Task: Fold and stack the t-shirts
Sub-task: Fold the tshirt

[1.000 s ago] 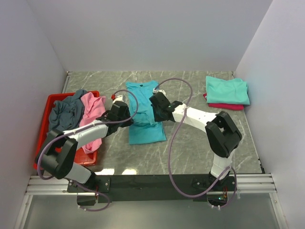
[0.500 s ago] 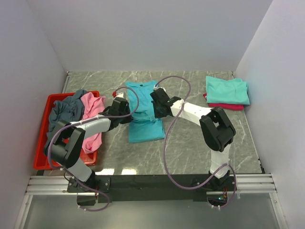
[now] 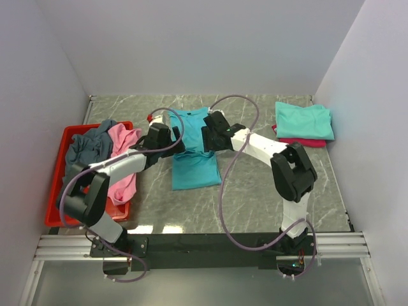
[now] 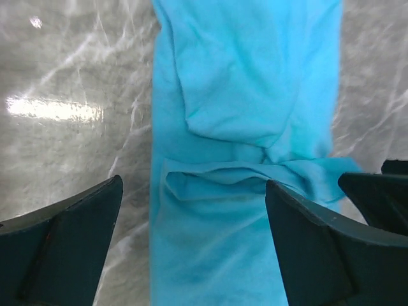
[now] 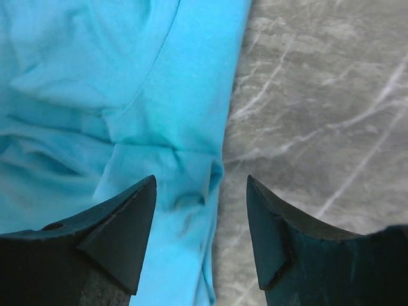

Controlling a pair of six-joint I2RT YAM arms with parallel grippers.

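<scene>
The turquoise t-shirt (image 3: 193,167) lies lengthwise in the middle of the table, folded narrow, with a cross fold (image 4: 220,175) partway along it. My left gripper (image 3: 171,141) hangs over the shirt's left edge, open wide with nothing between its fingers (image 4: 193,185). My right gripper (image 3: 208,141) is over the right edge (image 5: 210,172), also open and empty (image 5: 201,180). A mint-green t-shirt (image 3: 305,119) lies folded on a crimson one (image 3: 299,141) at the back right. Grey (image 3: 89,148) and pink (image 3: 122,153) t-shirts lie crumpled in the tray.
A red plastic tray (image 3: 56,191) stands along the left wall. White walls close in the table on the left, back and right. Purple cables (image 3: 233,105) loop above both arms. Bare marble (image 3: 268,191) shows at the front right.
Both grippers moved toward the back of the table along the turquoise shirt and then opened, letting go of the cloth. The shirt now lies a little shorter.
</scene>
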